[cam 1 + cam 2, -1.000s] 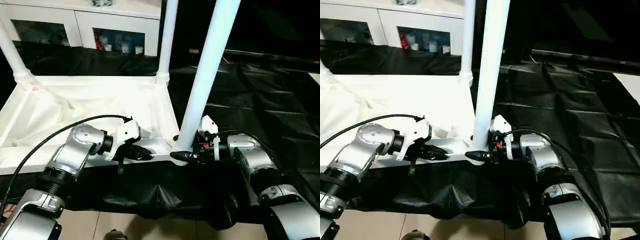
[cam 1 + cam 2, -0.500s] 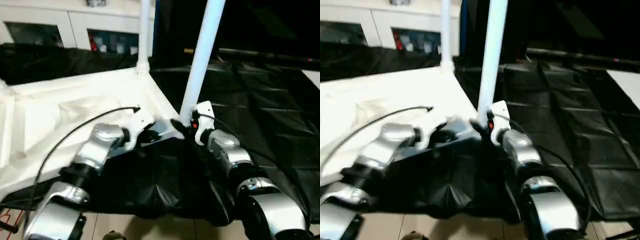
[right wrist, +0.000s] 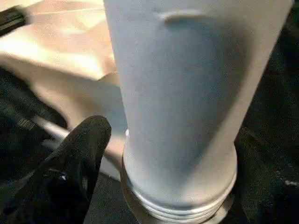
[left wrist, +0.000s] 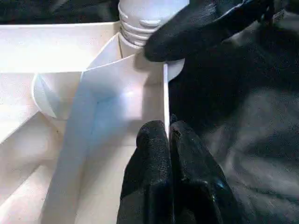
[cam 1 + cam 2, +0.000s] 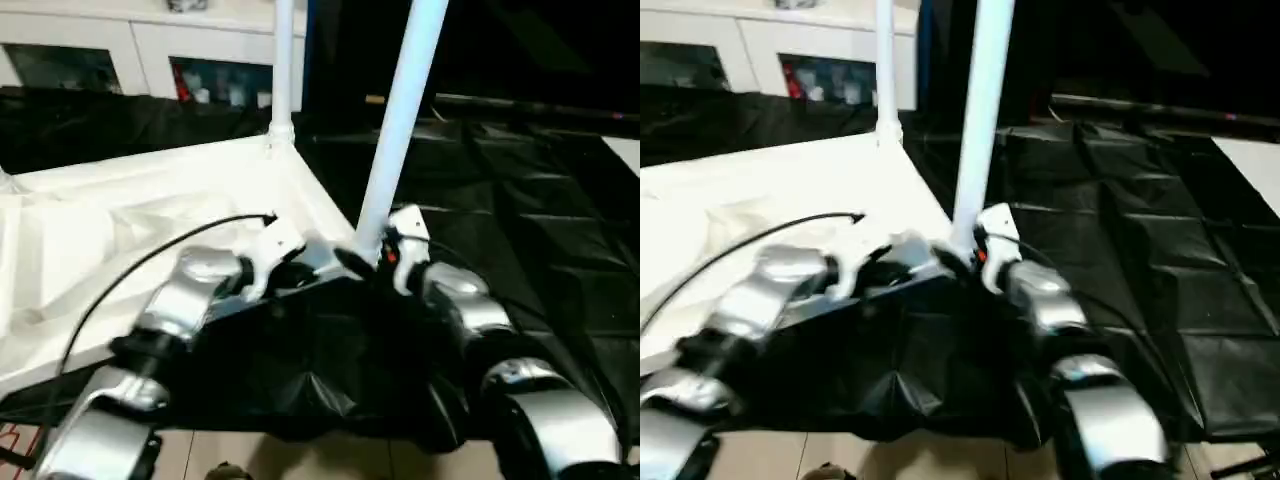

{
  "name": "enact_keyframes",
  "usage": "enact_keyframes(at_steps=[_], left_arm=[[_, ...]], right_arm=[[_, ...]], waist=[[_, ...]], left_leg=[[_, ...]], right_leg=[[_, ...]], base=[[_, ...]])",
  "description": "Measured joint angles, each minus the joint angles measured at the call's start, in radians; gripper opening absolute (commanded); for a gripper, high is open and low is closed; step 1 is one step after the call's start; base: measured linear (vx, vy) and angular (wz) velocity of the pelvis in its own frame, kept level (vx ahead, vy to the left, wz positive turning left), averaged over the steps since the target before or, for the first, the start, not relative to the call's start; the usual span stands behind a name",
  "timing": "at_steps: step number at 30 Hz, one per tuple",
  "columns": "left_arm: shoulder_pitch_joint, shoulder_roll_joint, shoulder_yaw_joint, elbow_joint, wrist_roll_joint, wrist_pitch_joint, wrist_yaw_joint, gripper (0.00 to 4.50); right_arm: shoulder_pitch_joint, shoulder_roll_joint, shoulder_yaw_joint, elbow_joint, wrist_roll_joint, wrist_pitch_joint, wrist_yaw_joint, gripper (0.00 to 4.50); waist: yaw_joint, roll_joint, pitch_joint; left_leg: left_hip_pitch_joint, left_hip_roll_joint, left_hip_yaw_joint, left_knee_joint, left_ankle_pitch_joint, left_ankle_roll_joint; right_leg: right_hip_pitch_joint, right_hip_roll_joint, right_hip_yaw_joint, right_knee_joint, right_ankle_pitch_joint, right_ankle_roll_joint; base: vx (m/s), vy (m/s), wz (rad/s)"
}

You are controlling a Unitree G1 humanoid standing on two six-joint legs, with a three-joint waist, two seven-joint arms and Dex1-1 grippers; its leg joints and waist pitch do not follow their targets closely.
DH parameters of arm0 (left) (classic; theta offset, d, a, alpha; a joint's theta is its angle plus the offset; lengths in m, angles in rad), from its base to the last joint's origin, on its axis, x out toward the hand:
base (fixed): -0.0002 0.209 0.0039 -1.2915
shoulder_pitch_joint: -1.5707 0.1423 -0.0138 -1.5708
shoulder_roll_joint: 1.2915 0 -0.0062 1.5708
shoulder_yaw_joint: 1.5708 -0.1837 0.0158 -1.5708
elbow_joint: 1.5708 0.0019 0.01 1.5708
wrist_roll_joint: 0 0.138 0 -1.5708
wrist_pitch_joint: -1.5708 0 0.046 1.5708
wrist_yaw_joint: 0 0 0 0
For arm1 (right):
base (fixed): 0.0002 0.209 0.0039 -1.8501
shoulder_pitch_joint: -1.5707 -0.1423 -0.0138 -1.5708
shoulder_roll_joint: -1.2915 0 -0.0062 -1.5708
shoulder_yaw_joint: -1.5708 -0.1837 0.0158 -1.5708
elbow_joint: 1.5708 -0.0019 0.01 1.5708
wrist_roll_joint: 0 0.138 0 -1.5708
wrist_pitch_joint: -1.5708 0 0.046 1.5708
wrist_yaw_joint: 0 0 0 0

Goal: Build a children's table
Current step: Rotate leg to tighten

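Two black fingers of the left gripper (image 4: 167,140) are pressed together, pinching the thin upright side wall of the all-white plastic rectangular table top (image 5: 130,215), which lies upside down with its ribbed underside facing up. The grip sits on the near edge, just beside the round corner socket (image 4: 149,60). At that socket the right gripper (image 5: 362,262) has its jaws spread apart around the foot of the long white tapered tubular leg (image 5: 400,110); one black finger (image 3: 70,172) lies beside the leg's ringed base, and whether it presses on the plastic cannot be told. This near leg stands upright in its socket, leaning slightly. A second white leg (image 5: 282,65) rises from the far corner of the top. The top rests on a crinkled black plastic sheet (image 5: 520,210) that covers the work table under it. Behind stands a white cabinet with glass doors (image 5: 130,50). Both silver forearms reach in from the near side, a black cable (image 5: 150,260) arching over the left one.
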Motion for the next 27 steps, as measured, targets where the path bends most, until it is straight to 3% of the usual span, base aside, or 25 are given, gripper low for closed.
enact_keyframes(at_steps=[6,12,22,27], left_arm=[[0.021,0.052,-0.022,-0.008,-0.030,-0.078,-0.134,0.00],[0.029,0.080,-0.024,-0.015,-0.054,-0.090,-0.222,0.00],[0.032,0.099,-0.029,-0.018,-0.069,-0.091,-0.299,0.00],[0.033,0.089,-0.031,-0.016,-0.061,-0.091,-0.261,0.00]], right_arm=[[0.028,-0.064,0.057,-0.058,0.003,-0.006,0.260,3.93],[0.042,-0.098,0.092,-0.106,0.007,0.003,0.404,3.79],[0.051,-0.116,0.111,-0.143,0.017,0.046,0.489,3.14],[0.069,-0.107,0.095,-0.156,0.021,0.061,0.444,2.77]], waist=[[0.017,0.002,0.001],[0.024,0.002,0.001],[0.038,0.002,0.001],[0.041,0.002,0.001]], left_leg=[[0.000,0.000,0.000,0.000,0.000,0.000],[0.000,0.000,0.000,0.001,0.000,0.000],[0.000,0.000,0.000,0.001,0.000,0.000],[0.001,0.000,0.000,0.001,0.000,0.000]], right_leg=[[0.000,0.000,0.000,0.001,0.000,0.000],[0.000,0.000,0.000,0.002,0.001,-0.001],[0.000,0.000,0.000,0.002,0.001,-0.001],[0.001,0.000,0.000,0.002,0.001,-0.001]], base=[[0.000,0.000,0.00],[0.000,0.000,0.00],[0.000,0.000,0.00],[0.000,0.000,0.00]])
